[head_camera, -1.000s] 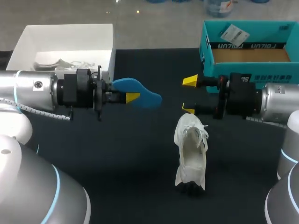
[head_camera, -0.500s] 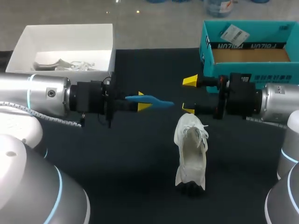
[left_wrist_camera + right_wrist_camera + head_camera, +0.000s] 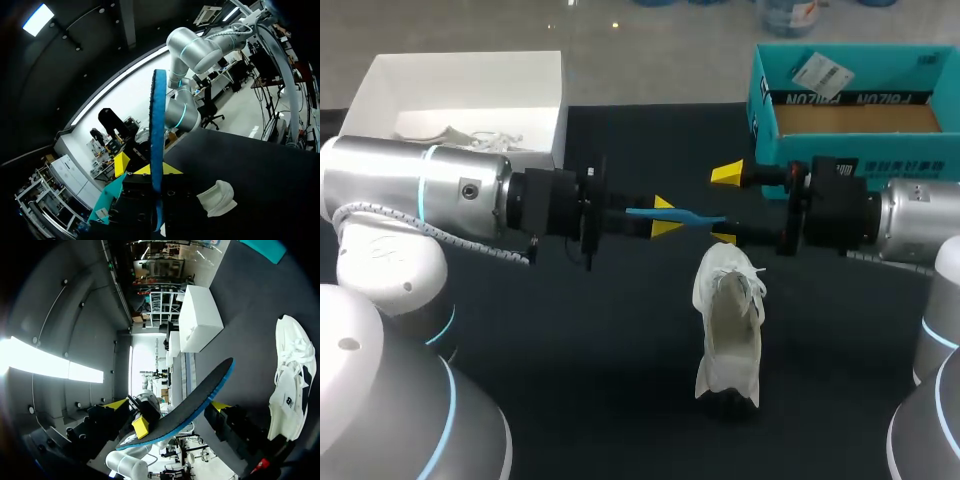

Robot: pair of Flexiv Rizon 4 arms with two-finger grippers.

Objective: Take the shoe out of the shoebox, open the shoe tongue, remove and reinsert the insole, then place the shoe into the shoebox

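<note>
A white shoe (image 3: 728, 325) sits on the black table with its opening facing up, just in front of both grippers. My left gripper (image 3: 660, 215) comes in from the left, shut on a blue insole (image 3: 688, 215) that it holds on edge. The insole's free end pokes between the yellow-tipped fingers of my right gripper (image 3: 724, 205), which stands wide open. In the right wrist view the insole (image 3: 192, 402) crosses the gap between my right fingers, with the left gripper's yellow tip (image 3: 141, 426) clamped on it and the shoe (image 3: 287, 385) off to one side. The left wrist view shows the insole (image 3: 157, 150) edge-on.
An open white box (image 3: 548, 90) holding white shoe parts stands at the back left. At the back right, just behind my right gripper, is the teal shoebox (image 3: 765, 125) with a tag inside. Bare black table (image 3: 570, 350) lies to the left of the shoe.
My left arm has carried the insole to the right and turned it from flat to on edge, bringing its end between the right gripper's fingers. The right arm and the shoe have stayed put.
</note>
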